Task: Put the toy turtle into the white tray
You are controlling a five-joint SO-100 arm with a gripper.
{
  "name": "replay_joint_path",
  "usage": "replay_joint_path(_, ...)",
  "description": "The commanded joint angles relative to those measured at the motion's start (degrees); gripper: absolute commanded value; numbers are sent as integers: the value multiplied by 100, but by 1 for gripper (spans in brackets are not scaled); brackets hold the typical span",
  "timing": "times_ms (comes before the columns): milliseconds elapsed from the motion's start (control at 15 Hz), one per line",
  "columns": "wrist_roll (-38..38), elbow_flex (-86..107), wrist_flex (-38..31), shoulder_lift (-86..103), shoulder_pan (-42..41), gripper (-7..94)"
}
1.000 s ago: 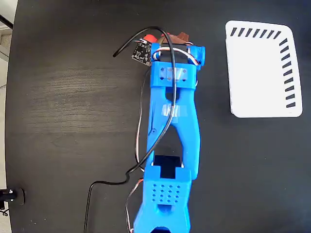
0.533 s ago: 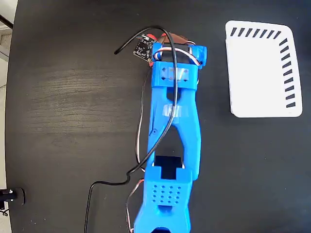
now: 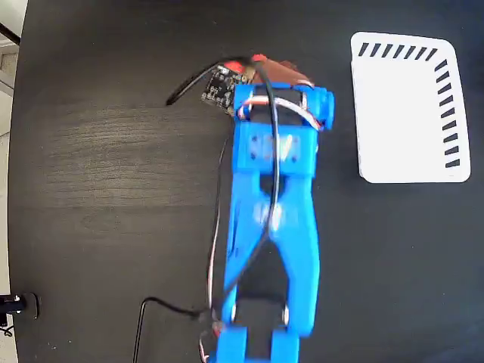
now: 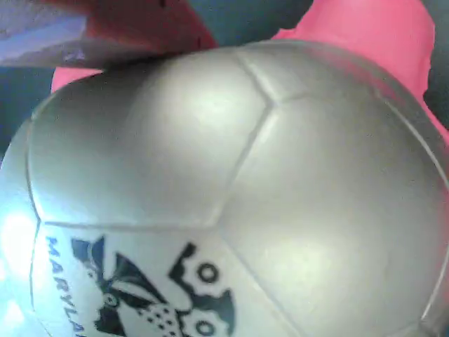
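Toy turtle (image 4: 231,196) filling the wrist view, right under claw (image 3: 265,68), claw's grip unclear

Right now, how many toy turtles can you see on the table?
1. The small red-orange toy turtle with the shiny domed shell fills the wrist view and sits mostly hidden under the blue arm's tip in the fixed view. Nothing else could hide another.

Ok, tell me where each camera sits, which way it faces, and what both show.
Fixed view: overhead, looking straight down on the black table; shows the blue arm, the tray at upper right, and a red bit of the turtle at the arm's tip.
Wrist view: on the arm, pressed close to the turtle's shell, which fills the frame; a blurred part at upper left may be a finger.
Shared: the turtle, part of the claw and bits of the black table.
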Motion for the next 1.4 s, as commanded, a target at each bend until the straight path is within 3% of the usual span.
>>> replay_joint_path(0,-62,44,378,1802,176,-1)
replay_joint_path(333,-369,-70,677,2355,1222,-1)
replay_joint_path(533,-940,-650,1292,1898,2030,-1)
replay_joint_path(733,-1099,-1705,1292,1011,2698,-1)
replay_joint_path(1333,-826,-4307,1160,-1740,2830,-1)
